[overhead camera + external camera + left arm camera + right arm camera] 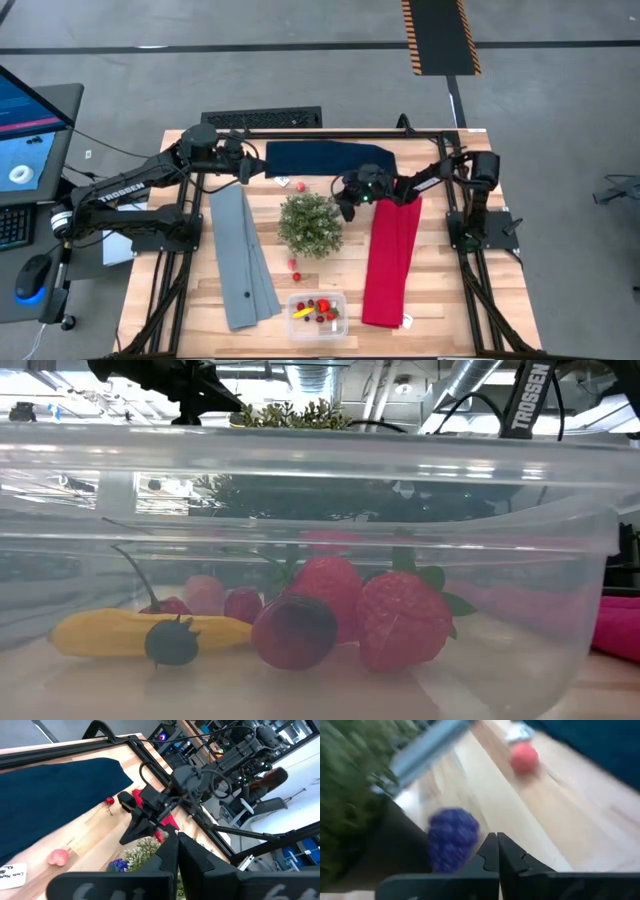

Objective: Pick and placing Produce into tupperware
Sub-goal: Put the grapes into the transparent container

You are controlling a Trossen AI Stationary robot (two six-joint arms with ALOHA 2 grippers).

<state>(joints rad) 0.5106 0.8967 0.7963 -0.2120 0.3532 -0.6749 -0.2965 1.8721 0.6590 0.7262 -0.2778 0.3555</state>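
Tupperware (317, 310) sits at the table's six o'clock edge, already carrying a yellow banana piece (130, 632), a dark berry (172, 643), a cherry (294, 631) and two strawberries (402, 618), seen up close from table height. Right gripper (347, 203) hovers at three o'clock of the potted plant (309, 223), fingers pressed together, with a purple grape cluster (453, 837) just beside them. Left gripper (262, 167) hangs at eleven o'clock of the plant by the navy cloth (330, 158), fingers closed on nothing. A loose red berry (296, 276) lies at six o'clock of the plant; a pink piece (299, 186) at twelve.
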